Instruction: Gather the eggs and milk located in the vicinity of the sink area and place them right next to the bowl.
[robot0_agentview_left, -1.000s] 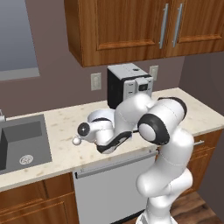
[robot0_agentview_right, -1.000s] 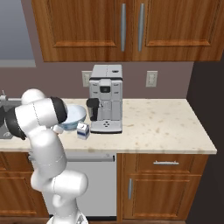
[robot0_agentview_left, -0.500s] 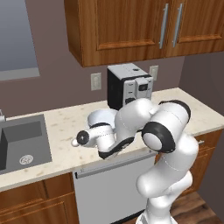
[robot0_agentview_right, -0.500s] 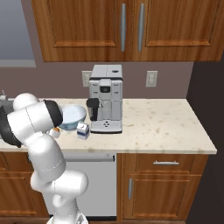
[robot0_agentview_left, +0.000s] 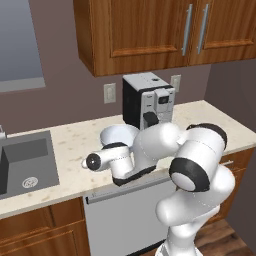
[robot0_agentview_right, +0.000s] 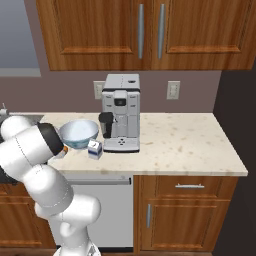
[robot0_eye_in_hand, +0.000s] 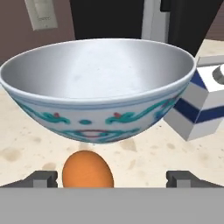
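One orange-brown egg (robot0_eye_in_hand: 87, 169) sits on the counter (robot0_agentview_right: 190, 140) just in front of the bowl (robot0_eye_in_hand: 98, 87), between the gripper (robot0_eye_in_hand: 112, 178) tips, which stand wide apart and hold nothing (so that egg looks dropped off). To the right of the bowl, close beside it, stands the milk carton (robot0_eye_in_hand: 202, 103). That looks done too. I cannot see a white egg by the bowl or in the sink (robot0_agentview_left: 22, 162), so that one may be left.

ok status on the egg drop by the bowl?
Gripper open, fingers wide either side of the orange-brown egg. Egg on the counter in front of the bowl. Milk already beside the bowl. Nothing in the way.
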